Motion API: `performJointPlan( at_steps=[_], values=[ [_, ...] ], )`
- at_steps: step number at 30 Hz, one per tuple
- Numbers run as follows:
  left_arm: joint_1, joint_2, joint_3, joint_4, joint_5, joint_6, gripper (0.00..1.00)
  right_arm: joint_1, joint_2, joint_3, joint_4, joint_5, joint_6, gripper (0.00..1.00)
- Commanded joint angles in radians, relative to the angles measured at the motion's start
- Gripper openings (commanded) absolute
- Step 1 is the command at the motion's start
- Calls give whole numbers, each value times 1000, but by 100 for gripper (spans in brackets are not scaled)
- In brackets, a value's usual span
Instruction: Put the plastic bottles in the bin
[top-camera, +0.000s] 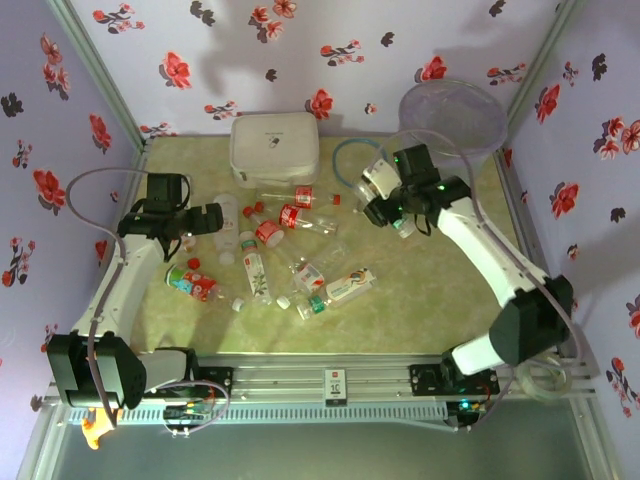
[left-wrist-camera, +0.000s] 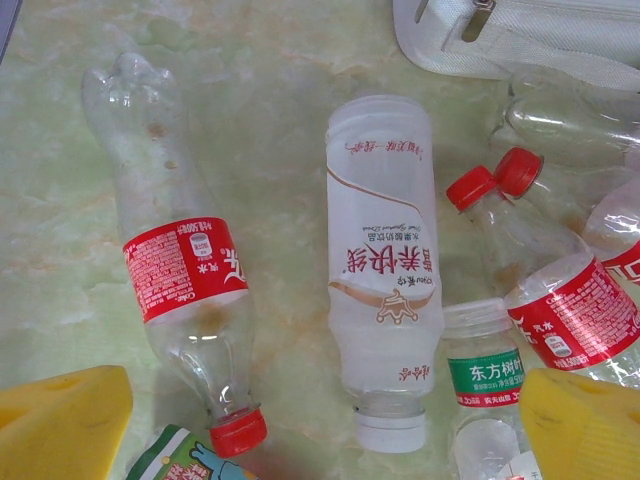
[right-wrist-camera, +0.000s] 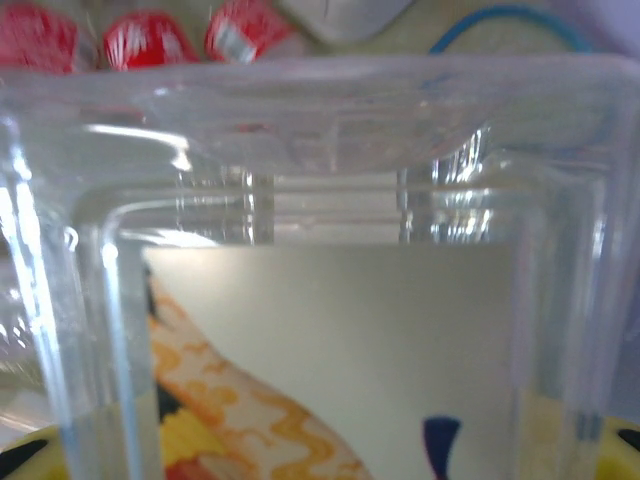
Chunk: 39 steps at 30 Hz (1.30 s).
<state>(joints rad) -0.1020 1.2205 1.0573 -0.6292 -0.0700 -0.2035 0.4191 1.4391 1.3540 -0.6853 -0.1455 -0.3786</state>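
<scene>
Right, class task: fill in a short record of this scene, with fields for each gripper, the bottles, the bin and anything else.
Left gripper: open, above loose bottles
Right gripper: closed on a clear bottle, short of the bin
Bottle layout: lying clustered, left of centre
Bin position: upright, far right corner
Other: white case at the back

Red-label bottle (left-wrist-camera: 185, 270) and white-label bottle (left-wrist-camera: 385, 270) lie side by side, caps toward btm edge. Yellow fingers (left-wrist-camera: 60, 420) wide apart at btm corners; white case (left-wrist-camera: 520, 40) top rt.

clear bottles (top-camera: 300, 218) scattered left of bin (top-camera: 497, 118)
</scene>
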Motion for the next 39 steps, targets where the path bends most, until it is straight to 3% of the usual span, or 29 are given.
performJointPlan(
  at_steps=[1,5,7,13,28,39],
  values=[
    [-5,14,-11,1,-16,16,100,4,-83,41,109,44,129,43],
    [-5,23,-14,-1,-42,31,100,-8,-127,115,175,221,214,37],
    [-5,27,-14,-5,-48,34,100,-35,-119,166,185,264,250,28],
    [-5,17,-15,-5,-48,29,100,-181,-38,292,231,225,364,0],
    [-5,12,-17,-4,-50,22,100,-356,323,595,242,219,410,0],
    [-5,22,-19,-3,-54,28,100,-408,458,562,224,201,383,0]
  ],
)
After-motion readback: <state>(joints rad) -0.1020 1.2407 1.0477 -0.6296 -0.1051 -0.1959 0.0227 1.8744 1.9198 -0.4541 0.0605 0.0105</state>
